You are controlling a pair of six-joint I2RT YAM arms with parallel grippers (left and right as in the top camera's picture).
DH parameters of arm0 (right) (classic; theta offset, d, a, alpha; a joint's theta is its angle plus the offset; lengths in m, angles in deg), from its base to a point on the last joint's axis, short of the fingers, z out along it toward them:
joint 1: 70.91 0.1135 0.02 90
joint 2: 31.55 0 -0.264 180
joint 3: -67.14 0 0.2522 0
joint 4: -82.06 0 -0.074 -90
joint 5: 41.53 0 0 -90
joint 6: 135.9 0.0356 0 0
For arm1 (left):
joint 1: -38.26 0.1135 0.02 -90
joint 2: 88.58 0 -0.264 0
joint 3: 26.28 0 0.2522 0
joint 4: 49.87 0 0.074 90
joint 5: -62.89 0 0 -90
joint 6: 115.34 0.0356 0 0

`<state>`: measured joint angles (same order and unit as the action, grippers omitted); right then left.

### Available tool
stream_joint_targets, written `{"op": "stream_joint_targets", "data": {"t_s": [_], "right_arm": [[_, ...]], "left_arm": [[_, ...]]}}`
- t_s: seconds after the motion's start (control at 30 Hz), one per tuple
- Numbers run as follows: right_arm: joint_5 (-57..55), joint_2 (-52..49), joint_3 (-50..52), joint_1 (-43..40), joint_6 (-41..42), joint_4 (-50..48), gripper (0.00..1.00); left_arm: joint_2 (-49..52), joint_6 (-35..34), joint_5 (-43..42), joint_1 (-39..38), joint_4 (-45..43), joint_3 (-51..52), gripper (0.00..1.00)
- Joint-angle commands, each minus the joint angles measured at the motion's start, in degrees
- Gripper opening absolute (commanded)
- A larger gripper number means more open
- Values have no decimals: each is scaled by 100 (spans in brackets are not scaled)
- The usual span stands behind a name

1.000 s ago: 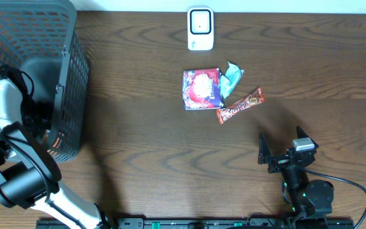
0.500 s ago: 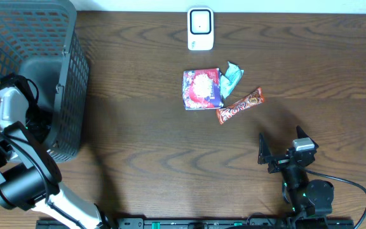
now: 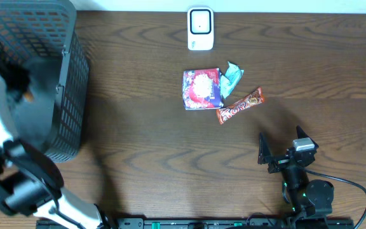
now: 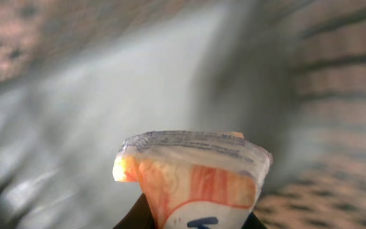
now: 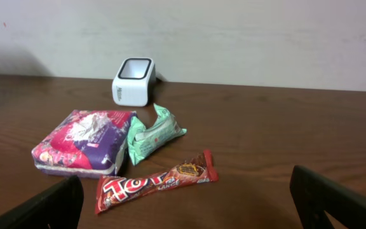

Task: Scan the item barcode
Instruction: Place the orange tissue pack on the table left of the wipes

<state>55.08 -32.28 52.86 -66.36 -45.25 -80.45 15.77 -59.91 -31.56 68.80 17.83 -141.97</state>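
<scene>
The left gripper (image 3: pixel 21 86), wide open a second ago, is now clamped on an orange-and-white packet (image 4: pixel 192 175). The pair is seen blurred, being lifted inside the basket (image 3: pixel 68 38) at upper left. The pick looks done, so the packet must next be carried to the scanner (image 3: pixel 200 28) at top centre. The right gripper (image 3: pixel 283 147) is held open at lower right.

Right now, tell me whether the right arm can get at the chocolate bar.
Probably yes. The chocolate bar lies nearest the right arm, with only bare table between them, and the jaws stand open and empty.
</scene>
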Motion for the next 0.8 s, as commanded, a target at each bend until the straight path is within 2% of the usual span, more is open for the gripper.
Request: {"op": "stream_joint_targets", "data": {"t_s": [0.0, 0.07, 0.17, 0.3, 0.37, 0.5, 0.57, 0.77], "right_arm": [[-7, 24, 20, 2, 15, 11, 99], [-7, 24, 20, 2, 13, 9, 99], [-7, 24, 20, 2, 15, 9, 99], [-7, 24, 20, 4, 15, 9, 99], [-7, 24, 20, 4, 15, 9, 99], [-7, 24, 20, 4, 15, 9, 99], [-7, 24, 20, 4, 15, 9, 99], [-7, 24, 20, 4, 15, 9, 99]], "left_arm": [[-929, -24, -413, -11, -153, -758, 7], [-1364, -81, -437, -61, -348, -874, 7], [-1867, -570, -892, -249, -540, -872, 8], [-2142, -616, -1803, -1075, -802, -872, 7], [-2120, -348, -1829, -1668, -798, -863, 8], [-1932, 938, -1790, -2949, -739, -767, 7], [-1757, 1329, -1467, -3521, -544, -713, 8], [-909, 1740, 332, -4769, 398, -496, 12]]}}
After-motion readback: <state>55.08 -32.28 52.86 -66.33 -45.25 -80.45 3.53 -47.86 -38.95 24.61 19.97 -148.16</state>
